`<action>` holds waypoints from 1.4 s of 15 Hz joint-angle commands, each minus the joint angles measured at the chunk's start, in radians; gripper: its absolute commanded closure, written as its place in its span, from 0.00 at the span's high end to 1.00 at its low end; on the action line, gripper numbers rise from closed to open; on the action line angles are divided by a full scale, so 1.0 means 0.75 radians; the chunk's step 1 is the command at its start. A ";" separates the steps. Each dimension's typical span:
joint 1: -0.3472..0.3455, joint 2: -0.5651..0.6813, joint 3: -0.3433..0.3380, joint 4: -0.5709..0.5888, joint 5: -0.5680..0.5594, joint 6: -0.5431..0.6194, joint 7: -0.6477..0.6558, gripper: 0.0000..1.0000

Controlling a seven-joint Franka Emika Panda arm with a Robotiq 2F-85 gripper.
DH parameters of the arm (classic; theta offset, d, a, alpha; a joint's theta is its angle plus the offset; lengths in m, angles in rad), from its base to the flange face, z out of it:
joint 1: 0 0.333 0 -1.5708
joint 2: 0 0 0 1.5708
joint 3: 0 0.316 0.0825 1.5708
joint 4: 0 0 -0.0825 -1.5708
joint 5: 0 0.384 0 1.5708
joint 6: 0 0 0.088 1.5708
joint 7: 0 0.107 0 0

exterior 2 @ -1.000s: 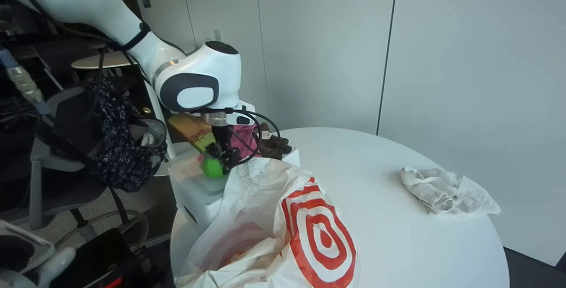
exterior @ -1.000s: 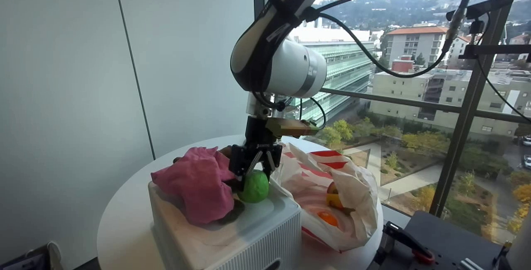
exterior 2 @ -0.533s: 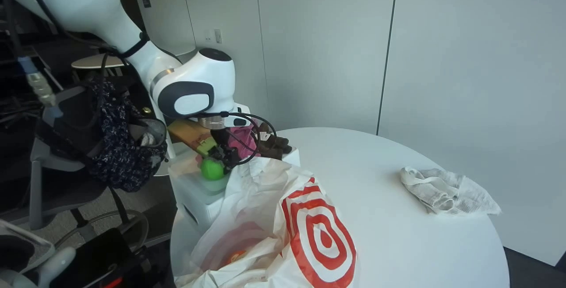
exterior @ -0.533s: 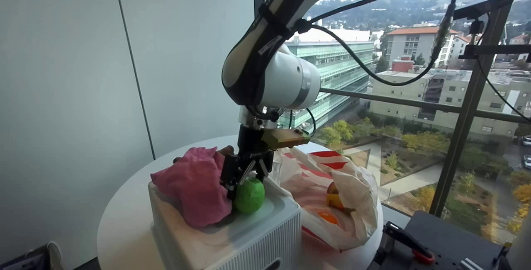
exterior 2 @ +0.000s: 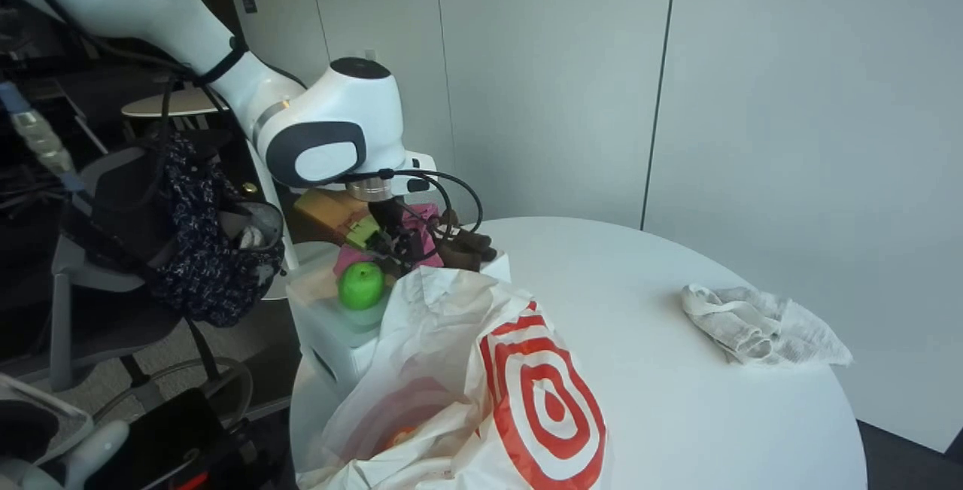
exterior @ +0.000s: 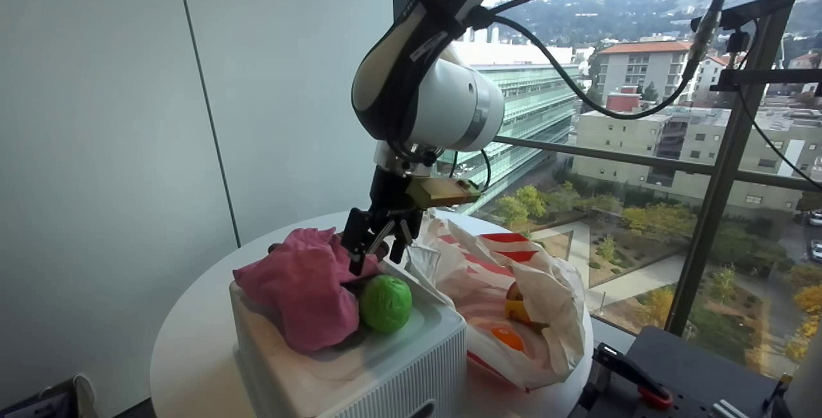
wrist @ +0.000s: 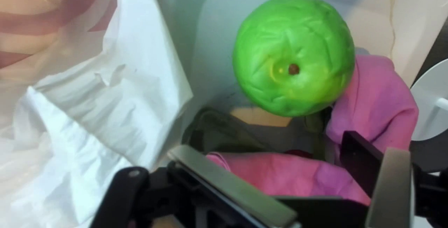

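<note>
A round green toy fruit with a small brown stem (wrist: 294, 54) rests on top of the white box (exterior: 411, 347), seen in both exterior views. My gripper (exterior: 376, 262) hangs above and behind it, jaws spread, holding nothing. In the wrist view the fruit lies beyond the fingertips, apart from them. Pink cloth (wrist: 378, 95) lies against the fruit's side, and part of it shows between and below the fingers (wrist: 234, 186). Dark items are partly visible under the gripper, too shaded to name.
A white and red plastic bag (exterior 2: 542, 400) stands beside the box, with an orange item (exterior: 507, 338) and a yellow-orange one (exterior: 517, 309) inside. A brown plush-like thing (exterior 2: 463, 253) sits behind the pink cloth. A whitish rag (exterior 2: 760, 324) lies on the round table (exterior 2: 639, 400).
The gripper, around the green fruit a second ago, lowered it slightly left onto the box, released it and rose clear. The fruit now stays on the box.
</note>
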 commanded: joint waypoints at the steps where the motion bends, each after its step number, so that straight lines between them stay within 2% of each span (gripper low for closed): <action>1: -0.036 -0.124 -0.044 -0.066 0.024 0.016 0.017 1.00; 7: -0.133 -0.221 -0.203 -0.197 -0.108 -0.070 0.280 1.00; 9: -0.134 -0.253 -0.255 -0.222 0.081 -0.163 0.135 1.00; 10: -0.141 -0.262 -0.278 -0.235 0.139 -0.191 0.115 1.00; 13: -0.170 -0.255 -0.324 -0.259 0.163 -0.236 0.163 1.00; 16: -0.181 -0.315 -0.378 -0.276 0.352 -0.350 -0.003 1.00; 19: -0.204 -0.391 -0.410 -0.308 0.413 -0.401 -0.064 1.00; 21: -0.231 -0.394 -0.424 -0.313 0.365 -0.415 0.000 1.00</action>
